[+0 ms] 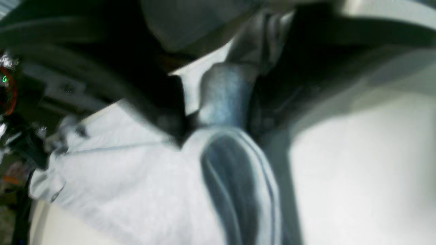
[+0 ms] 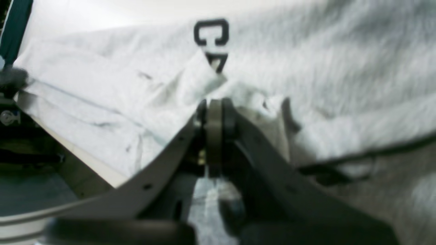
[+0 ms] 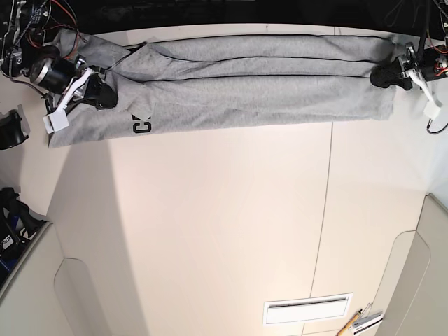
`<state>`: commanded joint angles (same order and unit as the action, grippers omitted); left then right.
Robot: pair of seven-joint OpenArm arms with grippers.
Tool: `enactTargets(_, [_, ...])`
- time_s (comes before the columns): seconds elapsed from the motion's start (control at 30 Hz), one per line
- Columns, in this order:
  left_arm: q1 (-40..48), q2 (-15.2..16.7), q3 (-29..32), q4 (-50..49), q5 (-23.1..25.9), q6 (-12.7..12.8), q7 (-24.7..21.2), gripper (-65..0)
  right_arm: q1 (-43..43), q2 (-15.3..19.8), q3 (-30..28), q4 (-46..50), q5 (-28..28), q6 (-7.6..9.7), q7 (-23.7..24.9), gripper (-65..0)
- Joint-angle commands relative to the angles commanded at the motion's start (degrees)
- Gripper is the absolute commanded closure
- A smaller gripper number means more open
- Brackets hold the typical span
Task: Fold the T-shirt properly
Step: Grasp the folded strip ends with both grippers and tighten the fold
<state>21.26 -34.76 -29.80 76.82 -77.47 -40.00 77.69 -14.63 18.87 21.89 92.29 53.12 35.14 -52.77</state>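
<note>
The heather-grey T-shirt lies stretched in a long folded band across the far part of the table, with black lettering showing near its left end. My right gripper is at that left end. In the right wrist view it is shut with nothing between its fingertips, over a bunched fold of the T-shirt just below the letter C. My left gripper is at the right end. The blurred left wrist view shows it shut on a ridge of the T-shirt.
The white table spreads toward the camera. A slotted white plate and a pen-like item lie near its front right. A black object sits off the left edge. Wires and arm bases crowd both far corners.
</note>
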Motion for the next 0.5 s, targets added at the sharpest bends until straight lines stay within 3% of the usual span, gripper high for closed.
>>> enactTargets(0.1, [-0.5, 0.0, 0.0, 0.0, 0.6, 0.0, -0.4, 0.0, 1.5, 0.0, 0.0, 0.0, 0.0, 0.00, -0.2, 0.0])
enactTargets(0.37, [-1.9, 0.0, -0.2, 0.0, 5.4, 0.0, -2.0, 0.0, 2.5, 0.0, 0.5, 0.0, 2.1, -0.22, -2.8, 0.0])
enactTargets(0.5, [-4.2, -0.6, -3.3, 0.0, 5.8, 0.0, -2.1, 0.0, 2.5, 0.0, 3.1, 0.0, 3.3, -0.20, -3.9, 0.0])
